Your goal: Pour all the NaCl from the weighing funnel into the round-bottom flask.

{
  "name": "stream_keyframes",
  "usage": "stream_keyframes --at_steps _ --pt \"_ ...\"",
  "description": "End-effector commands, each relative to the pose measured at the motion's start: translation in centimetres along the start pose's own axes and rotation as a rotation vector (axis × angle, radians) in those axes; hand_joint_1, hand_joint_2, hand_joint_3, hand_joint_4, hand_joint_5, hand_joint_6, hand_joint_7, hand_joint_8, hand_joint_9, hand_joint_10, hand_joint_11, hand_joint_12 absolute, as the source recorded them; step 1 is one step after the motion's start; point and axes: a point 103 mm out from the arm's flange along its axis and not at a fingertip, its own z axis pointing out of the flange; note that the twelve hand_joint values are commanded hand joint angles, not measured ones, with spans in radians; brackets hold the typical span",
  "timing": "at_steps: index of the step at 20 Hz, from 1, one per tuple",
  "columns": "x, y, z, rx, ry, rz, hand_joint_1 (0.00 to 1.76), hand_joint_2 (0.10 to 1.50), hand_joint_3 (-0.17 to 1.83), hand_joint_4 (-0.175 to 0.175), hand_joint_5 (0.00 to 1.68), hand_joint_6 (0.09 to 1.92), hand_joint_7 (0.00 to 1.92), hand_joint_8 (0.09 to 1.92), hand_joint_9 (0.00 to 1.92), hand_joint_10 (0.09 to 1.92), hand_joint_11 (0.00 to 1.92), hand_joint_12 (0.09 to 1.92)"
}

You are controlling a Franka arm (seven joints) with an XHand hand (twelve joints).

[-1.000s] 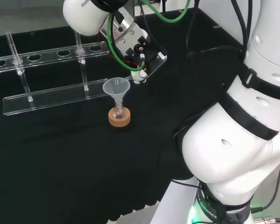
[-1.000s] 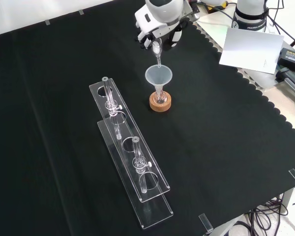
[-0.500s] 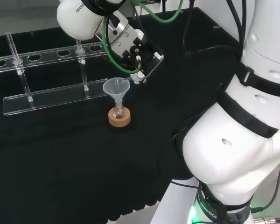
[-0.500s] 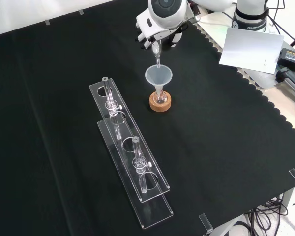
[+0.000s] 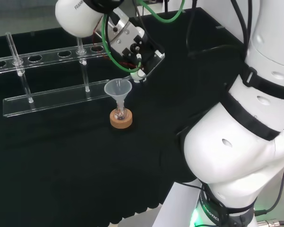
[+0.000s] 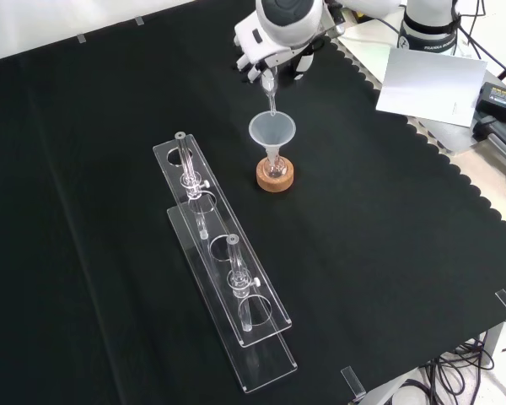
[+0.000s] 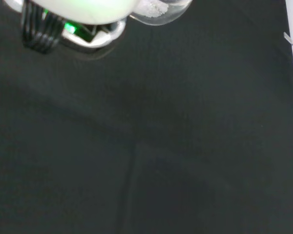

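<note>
— Salt going in yet?

— I have the hand (image 6: 274, 52) closed around the weighing funnel (image 6: 270, 94), spout tilted down into the plastic funnel (image 6: 272, 132) so grains drop into the round-bottom flask (image 6: 275, 167), kept upright by its cork ring (image 6: 275, 178) mid-tabletop.

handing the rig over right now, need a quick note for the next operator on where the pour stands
Robot hand: shut on the weighing funnel, tilted with its stem pointing down over the clear funnel.
Clear funnel sits in the neck of the round-bottom flask, which stands on a cork ring; the tube rack is beside them, untouched.
Done: weighing funnel brought over and tipped.
Left: white NaCl is in its bowl in the wrist view, so the pour is unfinished; tip further until empty.
</note>
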Motion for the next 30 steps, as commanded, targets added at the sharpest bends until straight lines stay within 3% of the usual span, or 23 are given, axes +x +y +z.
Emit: stream_keyframes --at_steps 1,18,30 --pt "0.6 0.4 0.8 0.017 -0.077 0.009 1.16 0.64 0.59 0.175 1.45 0.31 0.9 0.57 1.3 0.11 1.08 0.89" --pt "0.9 0.4 0.4 0.003 -0.061 -0.001 1.16 0.64 0.59 0.175 1.45 0.31 0.89 0.56 1.3 0.1 1.09 0.88" --pt "2.3 0.2 -1.2 -0.001 -0.121 -0.007 1.16 0.63 0.6 0.175 1.45 0.31 0.89 0.56 1.3 0.1 1.09 0.88"
